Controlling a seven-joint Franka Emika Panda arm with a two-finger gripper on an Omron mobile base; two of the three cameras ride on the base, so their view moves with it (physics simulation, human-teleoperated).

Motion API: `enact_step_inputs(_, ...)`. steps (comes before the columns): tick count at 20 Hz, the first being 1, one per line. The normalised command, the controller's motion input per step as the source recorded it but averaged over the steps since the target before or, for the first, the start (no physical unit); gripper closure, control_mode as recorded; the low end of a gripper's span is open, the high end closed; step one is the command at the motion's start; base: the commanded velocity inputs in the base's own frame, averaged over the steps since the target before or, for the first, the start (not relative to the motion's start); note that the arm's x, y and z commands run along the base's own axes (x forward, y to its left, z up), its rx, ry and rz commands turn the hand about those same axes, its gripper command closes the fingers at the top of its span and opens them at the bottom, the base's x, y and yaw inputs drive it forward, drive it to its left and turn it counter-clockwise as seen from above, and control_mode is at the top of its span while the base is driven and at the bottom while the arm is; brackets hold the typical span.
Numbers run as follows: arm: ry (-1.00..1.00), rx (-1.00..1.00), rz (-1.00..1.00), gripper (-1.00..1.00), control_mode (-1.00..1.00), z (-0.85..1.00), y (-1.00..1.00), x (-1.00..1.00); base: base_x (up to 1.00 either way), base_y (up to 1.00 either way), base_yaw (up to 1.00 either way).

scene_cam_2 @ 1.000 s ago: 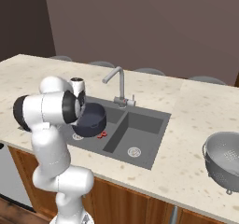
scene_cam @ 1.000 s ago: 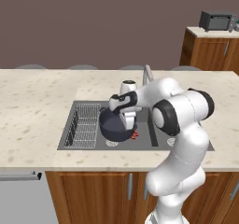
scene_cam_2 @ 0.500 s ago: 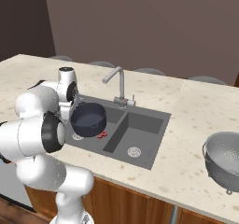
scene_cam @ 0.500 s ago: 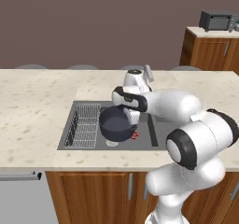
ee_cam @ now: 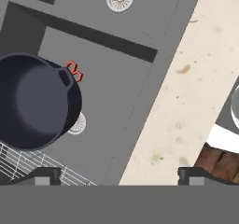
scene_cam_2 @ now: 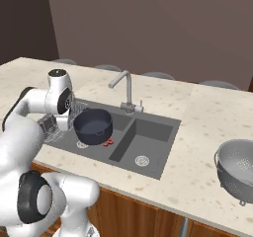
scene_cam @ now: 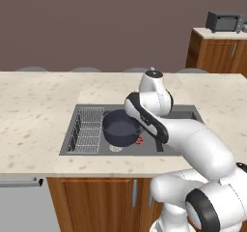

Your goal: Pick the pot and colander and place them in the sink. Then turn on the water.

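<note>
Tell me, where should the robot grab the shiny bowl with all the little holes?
Probably by its wide rim, coming down from above. The colander sits upright on the counter to the right of the sink, open side up, so one finger could go inside the rim and one outside. The gripper is open and empty, and the pot is already in the sink.

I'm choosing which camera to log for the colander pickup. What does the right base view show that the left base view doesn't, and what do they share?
Right base view alone: the colander standing on the counter to the right of the sink, and the faucet in full. Left base view alone: a toaster oven on a far cabinet. Both share the pot sitting in the sink next to the wire rack.
</note>
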Motion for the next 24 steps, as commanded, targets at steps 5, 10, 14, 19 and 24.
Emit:
enact_step_inputs(5,-0.06,-0.07,0.22,-1.0,-1.0,0.44,-0.16,-0.68,0.0,0.0,0.0)
enact_step_inputs(10,-0.09,-0.12,0.23,-1.0,-1.0,0.65,-0.13,-0.57,0.0,0.0,0.0)
enact_step_inputs(14,-0.09,-0.13,0.23,-1.0,-1.0,0.56,-0.07,-0.48,0.0,0.0,0.0)
enact_step_inputs(19,-0.05,-0.11,0.23,-1.0,-1.0,0.42,-0.04,-0.32,0.0,0.0,0.0)
enact_step_inputs(24,0.08,-0.13,0.03,-1.0,-1.0,0.21,0.25,0.06,0.0,0.0,0.0)
